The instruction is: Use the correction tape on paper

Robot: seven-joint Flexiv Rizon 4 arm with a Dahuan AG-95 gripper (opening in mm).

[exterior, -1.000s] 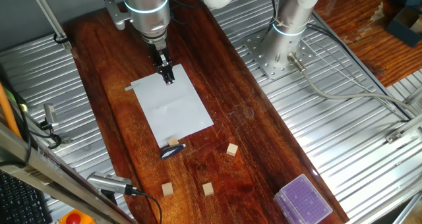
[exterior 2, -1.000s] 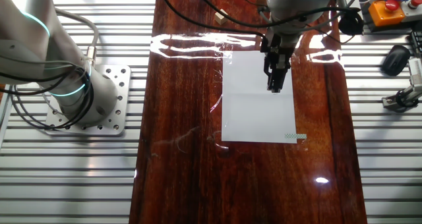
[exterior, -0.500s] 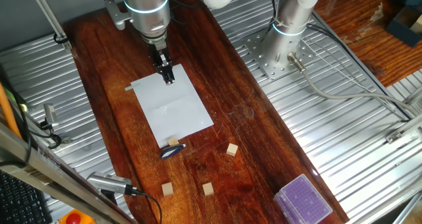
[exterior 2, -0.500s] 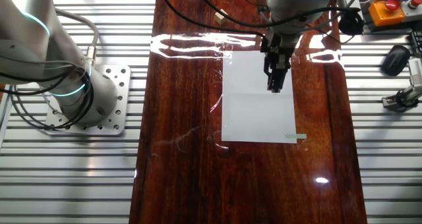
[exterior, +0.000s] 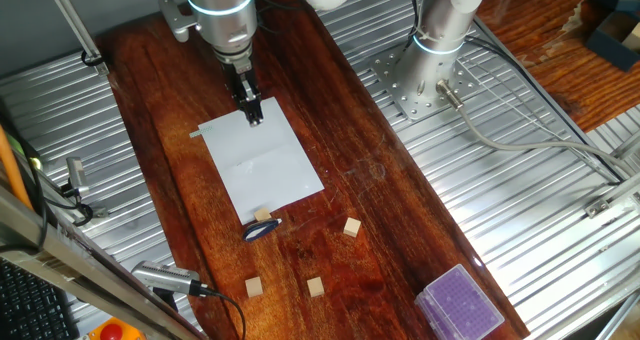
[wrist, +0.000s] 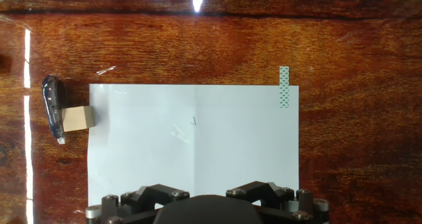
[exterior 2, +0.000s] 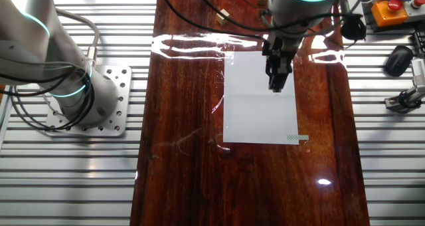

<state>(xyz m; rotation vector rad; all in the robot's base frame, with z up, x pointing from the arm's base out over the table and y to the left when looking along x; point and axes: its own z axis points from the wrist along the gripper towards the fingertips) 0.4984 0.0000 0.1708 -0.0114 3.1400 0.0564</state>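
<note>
claw [exterior: 254, 117]: above the paper's [exterior: 262, 166] far end, looks pressed together
correction tape [exterior: 262, 229]: at the paper's 6 o'clock edge, touching a cube [exterior: 263, 216]

Correction tape [exterior: 262, 229]: small dark blue teardrop-shaped dispenser with a pale edge, lying flat on the wooden table, just off one short edge of the sheet; also seen in the hand view [wrist: 55, 107].
Paper [exterior: 262, 164]: plain white rectangular sheet, lying flat on the table, faintly creased across the middle, a strip of green-patterned tape at one corner.
</note>
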